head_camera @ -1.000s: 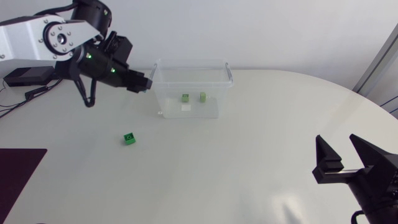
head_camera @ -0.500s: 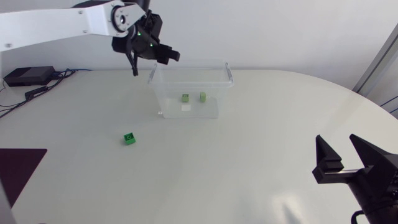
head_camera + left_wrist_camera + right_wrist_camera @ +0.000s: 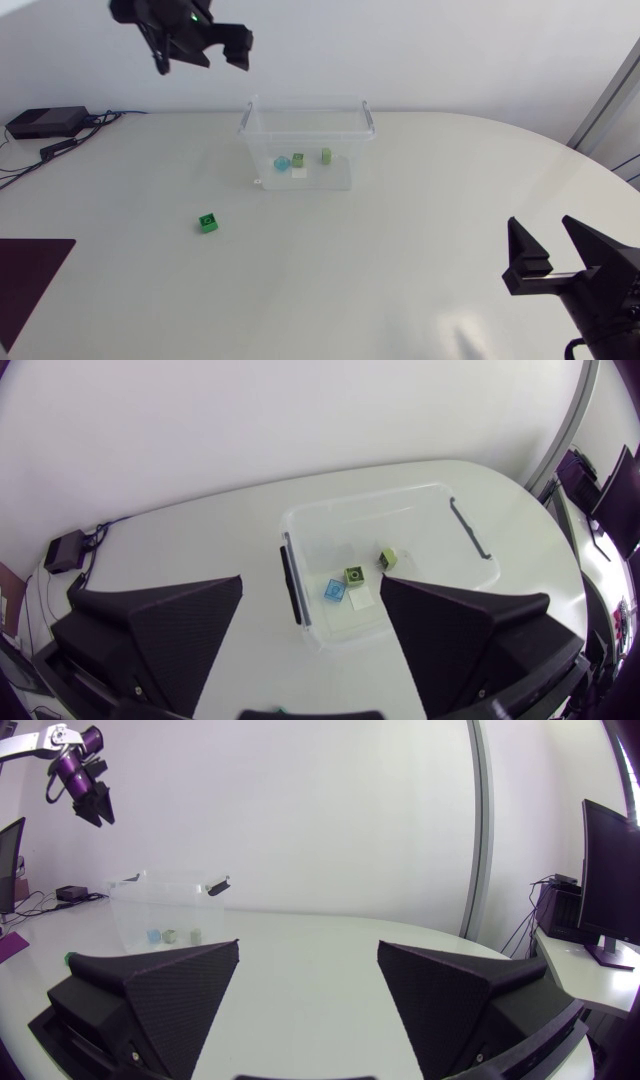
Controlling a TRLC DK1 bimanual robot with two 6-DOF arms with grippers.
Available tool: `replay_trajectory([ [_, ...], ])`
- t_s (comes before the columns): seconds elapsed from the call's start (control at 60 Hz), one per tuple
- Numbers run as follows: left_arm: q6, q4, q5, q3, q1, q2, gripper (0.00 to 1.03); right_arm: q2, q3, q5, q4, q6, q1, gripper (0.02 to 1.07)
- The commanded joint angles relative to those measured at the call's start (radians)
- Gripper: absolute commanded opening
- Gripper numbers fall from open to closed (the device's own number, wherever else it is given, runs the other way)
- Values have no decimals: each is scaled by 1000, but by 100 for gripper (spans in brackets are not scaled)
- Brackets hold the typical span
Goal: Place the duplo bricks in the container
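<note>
A clear plastic container (image 3: 258, 112) with dark handles on its rim stands at the far middle of the white worktop (image 3: 400, 230). Inside it, on the floor, lie a light-blue duplo brick (image 3: 282, 163), a dark green duplo brick (image 3: 298, 158) just right of it, and a pale green duplo brick (image 3: 326, 155) a little further right. A small white square patch (image 3: 300, 173) sits just near of the dark green one. A bright green duplo brick (image 3: 208, 222) rests alone on the worktop, well to the near left of the container. The left arm's fingers (image 3: 232, 40) hang high above the far left of the scene, spread wide and holding nothing. The left wrist view looks down between them onto the container and its three bricks. The right arm's fingers (image 3: 525, 255) are at the near right, well apart from the container, also spread and empty. A small black box (image 3: 45, 122) with cables lies at the far left edge.
</note>
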Motion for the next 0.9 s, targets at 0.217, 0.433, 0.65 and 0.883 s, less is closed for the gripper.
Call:
replay_trajectory([
  [0.217, 155, 13, 12, -373, 60, -291, 100, -5, -20, -7, -9, 17, -4, 102],
  [0.433, 402, 47, 130, -665, 198, -400, 100, -5, -20, -7, -9, 17, -4, 102],
  [0.65, 612, 113, 247, -839, 255, -377, 99, -5, -20, -7, -9, 17, -4, 102],
  [0.883, 753, 185, 265, -902, 255, -210, 99, -5, -20, -7, -9, 17, -4, 102],
])
